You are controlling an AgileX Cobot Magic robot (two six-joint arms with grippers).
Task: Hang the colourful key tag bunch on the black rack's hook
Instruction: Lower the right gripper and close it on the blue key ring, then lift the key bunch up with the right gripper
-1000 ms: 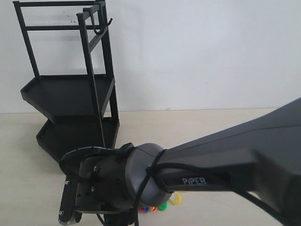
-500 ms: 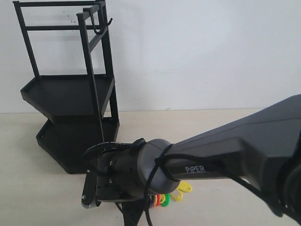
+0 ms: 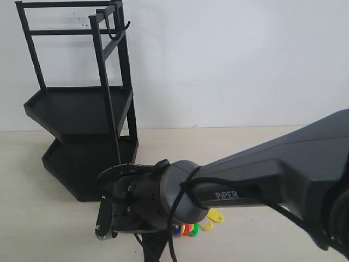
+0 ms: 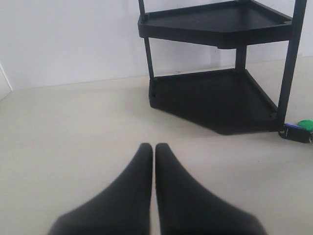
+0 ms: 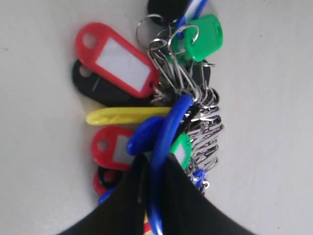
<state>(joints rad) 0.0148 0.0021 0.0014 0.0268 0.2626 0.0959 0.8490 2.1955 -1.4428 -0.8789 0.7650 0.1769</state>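
The colourful key tag bunch lies on the pale table: red, yellow, green, blue and black tags on a cluster of silver rings. My right gripper is shut on the bunch's blue loop, which runs between its two black fingers. In the exterior view the right arm's wrist covers most of the bunch, and only a few tags peek out beneath it. The black rack stands at the back left, its hook high on the upper frame. My left gripper is shut and empty, well above the table.
A white wall rises right behind the table. In the left wrist view the black rack's two trays stand ahead of the gripper, with a few tags showing past one upright. The right arm's thick forearm spans the lower right of the exterior view.
The right arm's wrist has shifted right and slightly up. More of the tags, including a yellow one, now show beneath it. In the last half second it barely moved.
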